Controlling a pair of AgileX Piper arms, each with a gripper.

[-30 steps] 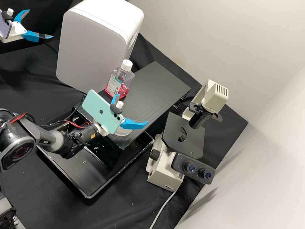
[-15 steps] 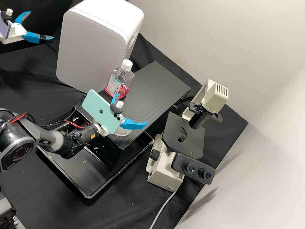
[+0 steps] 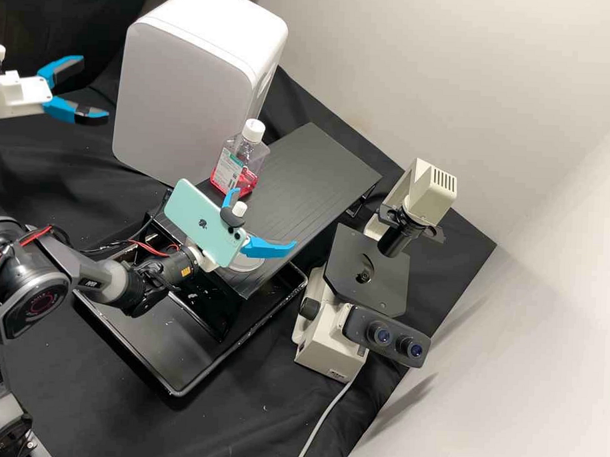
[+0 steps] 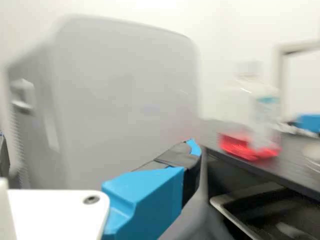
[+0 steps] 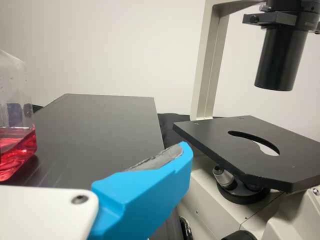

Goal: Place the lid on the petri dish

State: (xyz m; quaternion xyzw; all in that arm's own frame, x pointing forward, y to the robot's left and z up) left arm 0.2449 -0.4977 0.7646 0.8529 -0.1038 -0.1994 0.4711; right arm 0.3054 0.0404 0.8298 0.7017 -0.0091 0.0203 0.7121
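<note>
A pale round dish (image 3: 242, 262) lies on the near end of the black ridged platform (image 3: 313, 175); I cannot tell a lid apart from it. My right gripper (image 3: 265, 217) hovers just above the dish, open, with nothing between its fingers. In the right wrist view one blue finger (image 5: 150, 182) points over the platform (image 5: 95, 130). My left gripper (image 3: 93, 88) hangs open and empty at the far left, beside the white box (image 3: 190, 78). The blurred left wrist view shows one blue finger (image 4: 150, 200) in front of the box (image 4: 100, 100).
A flask of red liquid (image 3: 237, 161) stands on the platform behind the right gripper. A microscope (image 3: 376, 284) stands to the right, its stage (image 5: 240, 150) close to the platform's edge. A black tray (image 3: 180, 357) lies below the platform on the black cloth.
The left gripper has dropped lower, shifted a little right and turned. The right arm and the dish have not moved.
</note>
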